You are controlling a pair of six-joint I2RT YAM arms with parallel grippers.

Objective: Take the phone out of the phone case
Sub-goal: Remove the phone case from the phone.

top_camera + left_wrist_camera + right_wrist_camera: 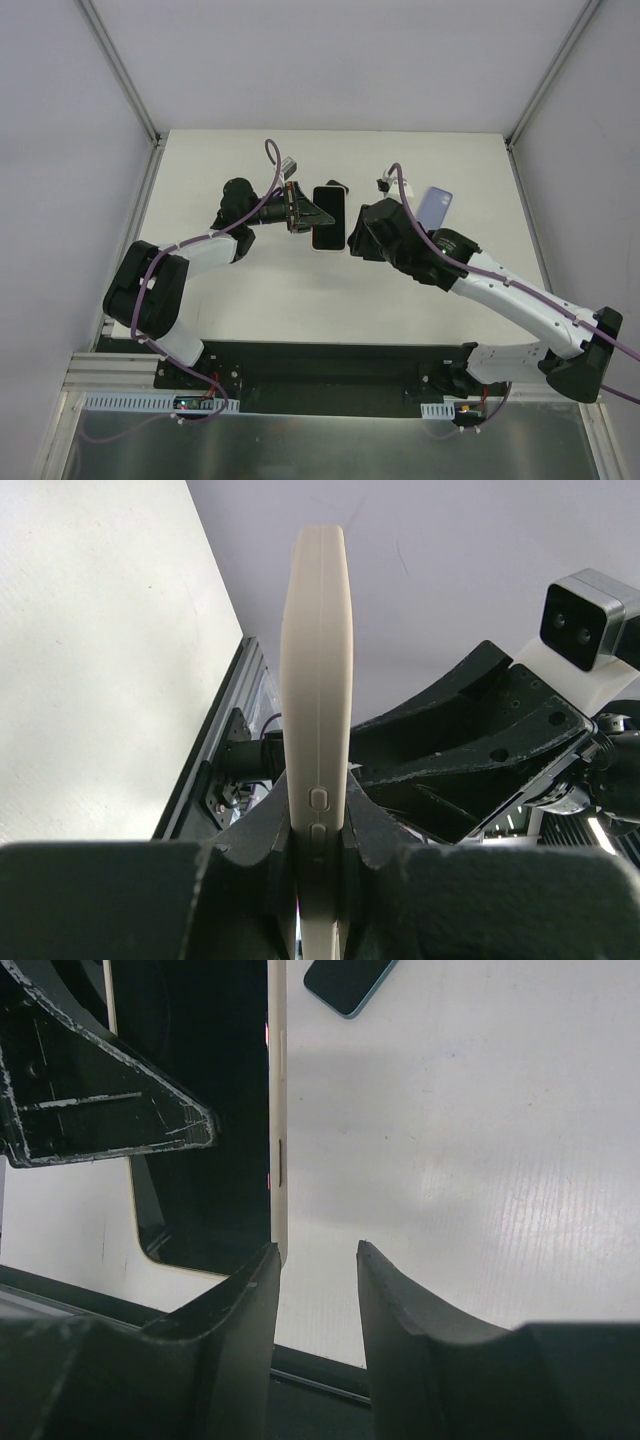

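The phone (328,214) sits in its cream phone case (316,660), held clear of the white bench (270,290) near the middle, between the two arms. In the top view its dark screen faces up with the cream rim showing all round it, so the phone is not out of the case.

The left gripper (318,848) is pinching the phone case flat-wise. In its own wrist view the case stands edge-on between the two black fingers, one pressed to each face, with the side buttons just above the grip. In the top view one triangular black finger lies across the left part of the screen.

The right gripper (318,1260) is spread, with a clear gap between its fingers and nothing held. In its wrist view the case's cream edge runs down to the tip of the left-hand finger (245,1295) and looks to be just touching it; the other finger stands apart over bare bench.

A second dark phone (350,982) lies flat on the bench beyond the held one. A lilac slab (435,208) lies further right, beside the right arm; I cannot tell what it is.
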